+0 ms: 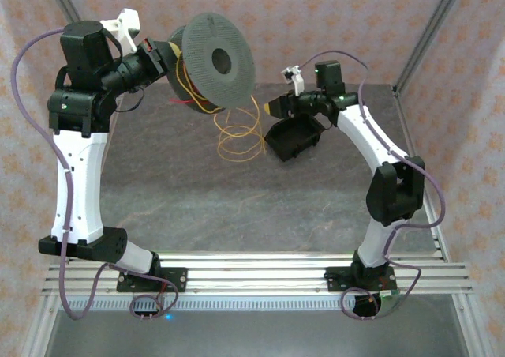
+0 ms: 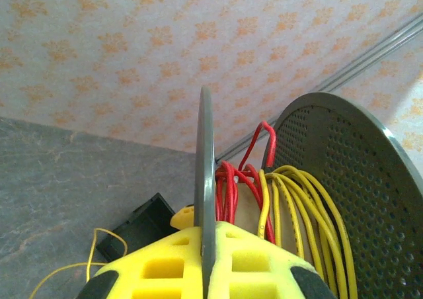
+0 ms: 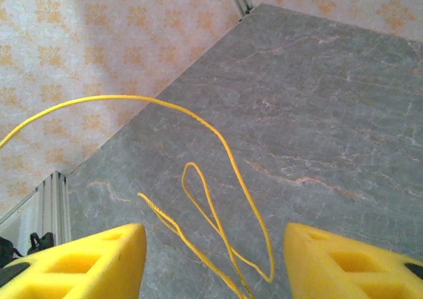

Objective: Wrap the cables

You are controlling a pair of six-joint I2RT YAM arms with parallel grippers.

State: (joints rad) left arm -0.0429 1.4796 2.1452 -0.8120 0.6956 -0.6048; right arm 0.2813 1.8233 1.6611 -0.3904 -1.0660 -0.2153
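My left gripper (image 1: 167, 61) is raised at the back left and holds a grey perforated spool (image 1: 215, 59). In the left wrist view its yellow fingers are shut (image 2: 206, 236) on the thin edge of one spool flange (image 2: 205, 173). Red wire (image 2: 232, 190) and yellow cable (image 2: 307, 206) are wound on the core between the flanges. Loose yellow cable loops (image 1: 237, 134) hang from the spool above the table. My right gripper (image 1: 272, 106) is just right of those loops. It is open (image 3: 215, 266), with slack cable strands (image 3: 225, 223) hanging in the air between its fingers, untouched.
A black bin (image 1: 293, 138) stands on the grey table below the right gripper, also seen past the spool (image 2: 140, 231). Patterned walls and metal frame posts (image 1: 426, 33) close off the back and sides. An aluminium rail (image 1: 252, 274) runs along the near edge.
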